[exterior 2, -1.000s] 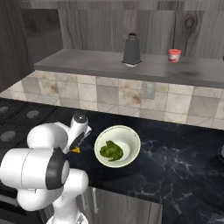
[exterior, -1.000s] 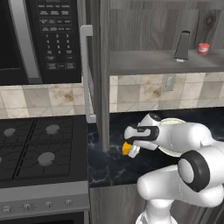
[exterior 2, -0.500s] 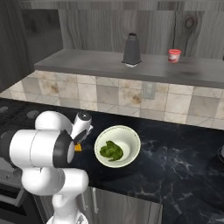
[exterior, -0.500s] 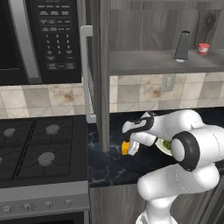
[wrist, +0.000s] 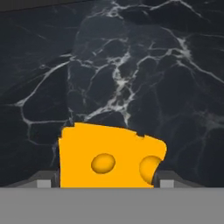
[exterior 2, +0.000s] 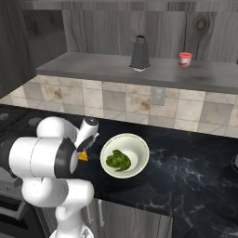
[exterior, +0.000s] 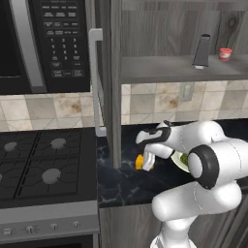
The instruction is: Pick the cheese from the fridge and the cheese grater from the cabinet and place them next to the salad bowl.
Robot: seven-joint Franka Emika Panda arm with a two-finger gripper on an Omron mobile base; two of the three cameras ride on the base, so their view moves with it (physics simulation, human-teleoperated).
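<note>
Gripping the cheese (wrist: 109, 159), the gripper (exterior: 147, 163) hovers just beside the salad bowl (exterior 2: 137, 148); cheese grater (exterior 2: 139, 53) sits untouched in the cabinet (exterior 2: 139, 74)

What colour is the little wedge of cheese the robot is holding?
The small cheese wedge is bright yellow-orange with round holes, clearest in the hand view.

cheese (wrist: 107, 162): orange-yellow, with darker round holes
counter (exterior 2: 186, 162): black marble with white veins
salad bowl (exterior 2: 135, 148): pale cream, green leaves inside
cheese grater (exterior 2: 139, 53): dark grey
cup (exterior 2: 185, 59): red with a white band
cabinet (exterior 2: 121, 28): grey wood grain
wall tiles (exterior 2: 111, 100): beige and mottled brown
microwave (exterior: 46, 43): black, white button labels
</note>
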